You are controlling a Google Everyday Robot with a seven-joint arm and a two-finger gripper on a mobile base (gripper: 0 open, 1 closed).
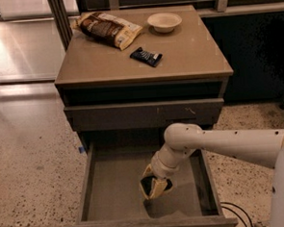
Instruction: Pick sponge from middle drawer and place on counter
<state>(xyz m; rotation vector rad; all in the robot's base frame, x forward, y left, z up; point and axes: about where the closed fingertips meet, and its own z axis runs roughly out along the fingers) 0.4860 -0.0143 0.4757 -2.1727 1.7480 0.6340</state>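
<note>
Pick step, judged mid-grasp: gripper (155, 187) down inside the middle drawer (113, 199), below the counter's (100, 65) front edge, clamped on the sponge (149, 183); next called for, a lift clear of the drawer walls toward the bare front-left corner.

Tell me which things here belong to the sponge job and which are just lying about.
Job: sponge, middle drawer, counter, claw down in the drawer at the sponge.
Lying about: chip bag, bowl, dark snack wrapper, all on the counter.
</note>
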